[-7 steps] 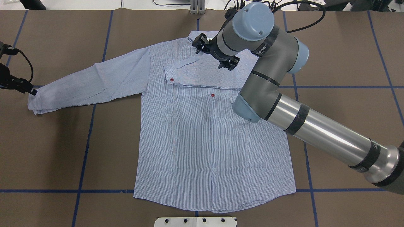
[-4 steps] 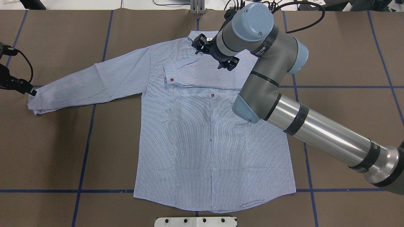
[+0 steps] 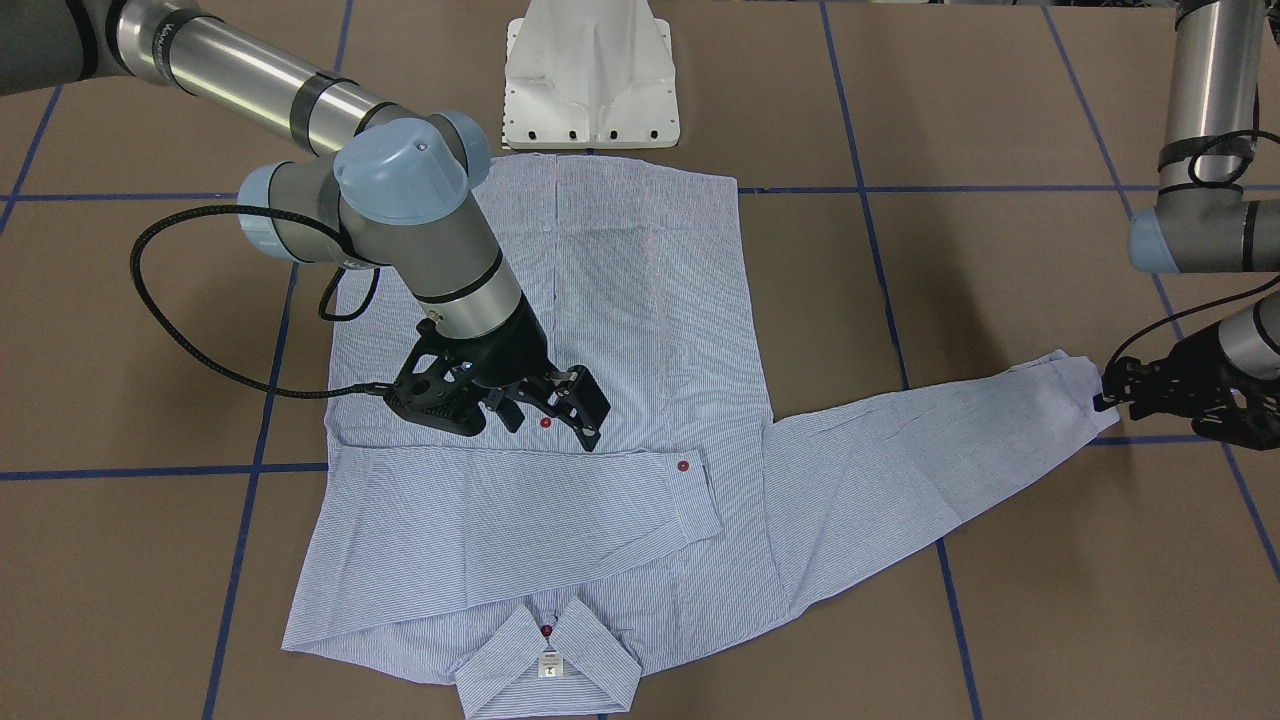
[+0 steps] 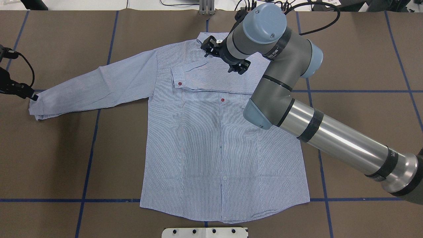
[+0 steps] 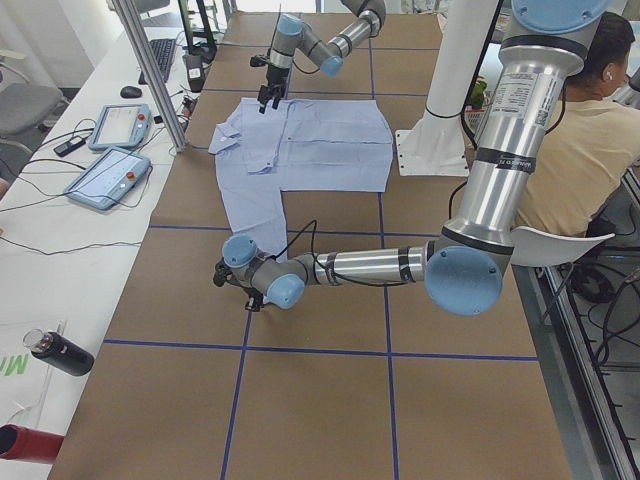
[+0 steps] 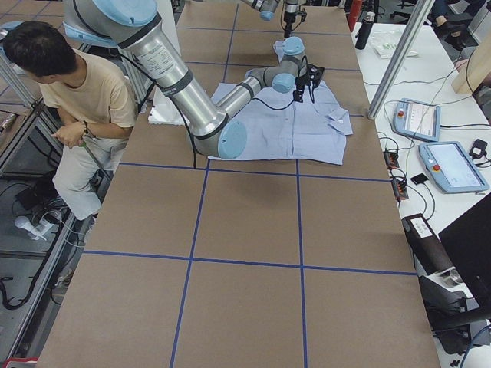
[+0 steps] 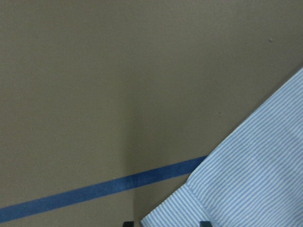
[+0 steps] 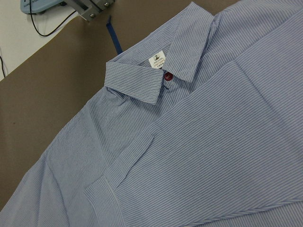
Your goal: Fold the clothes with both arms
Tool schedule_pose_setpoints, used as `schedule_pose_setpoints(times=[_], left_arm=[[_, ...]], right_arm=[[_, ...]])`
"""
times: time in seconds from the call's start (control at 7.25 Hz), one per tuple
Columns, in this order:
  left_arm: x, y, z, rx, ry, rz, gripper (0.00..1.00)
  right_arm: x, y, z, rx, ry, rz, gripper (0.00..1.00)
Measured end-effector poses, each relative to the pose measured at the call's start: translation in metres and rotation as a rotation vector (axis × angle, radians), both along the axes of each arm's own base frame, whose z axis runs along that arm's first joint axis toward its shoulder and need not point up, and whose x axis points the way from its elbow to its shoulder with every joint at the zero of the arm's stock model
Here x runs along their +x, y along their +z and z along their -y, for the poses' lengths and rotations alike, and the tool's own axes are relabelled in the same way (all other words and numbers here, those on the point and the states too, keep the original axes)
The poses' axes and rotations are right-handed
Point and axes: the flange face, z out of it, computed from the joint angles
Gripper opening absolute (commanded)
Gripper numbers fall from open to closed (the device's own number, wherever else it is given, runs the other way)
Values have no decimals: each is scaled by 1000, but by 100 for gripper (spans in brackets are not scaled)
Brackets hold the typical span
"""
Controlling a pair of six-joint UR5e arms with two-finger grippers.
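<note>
The blue-and-white striped shirt [image 4: 205,142] lies flat and front up on the brown table; it also shows in the front-facing view [image 3: 640,280]. One sleeve [image 3: 500,510] is folded across the chest. The other sleeve [image 4: 99,82] stretches out toward the robot's left. My right gripper [image 3: 553,436] is open and empty, hovering over the chest just behind the folded sleeve. Its wrist view shows the collar [image 8: 156,71] with the white tag. My left gripper [image 4: 31,96] sits at the tip of the outstretched cuff [image 7: 246,189], fingertips apart, holding nothing.
The white pedestal base [image 3: 590,80] stands at the shirt's hem side. Blue tape lines [image 4: 89,158] cross the table. Teach pendants [image 5: 105,175] lie on a side table. A seated person [image 6: 84,100] is beside the robot. Bare brown table surrounds the shirt.
My left gripper has stayed at the cuff. My right gripper has stayed in place. The shirt has not moved.
</note>
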Motion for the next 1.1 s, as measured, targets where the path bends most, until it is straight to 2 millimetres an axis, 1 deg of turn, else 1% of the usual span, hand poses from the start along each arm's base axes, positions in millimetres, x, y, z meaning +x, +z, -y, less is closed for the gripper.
schedule_pose_setpoints(times=[0.28, 0.97, 1.1], left_arm=[[1, 1, 2, -4, 0, 1, 58], [5, 4, 1, -12, 6, 4, 57], [6, 5, 0, -13, 8, 4, 49]], right_arm=[[0, 1, 0, -1, 0, 0, 100], [-2, 7, -2, -5, -3, -7, 100], [-2, 8, -2, -5, -3, -7, 100]])
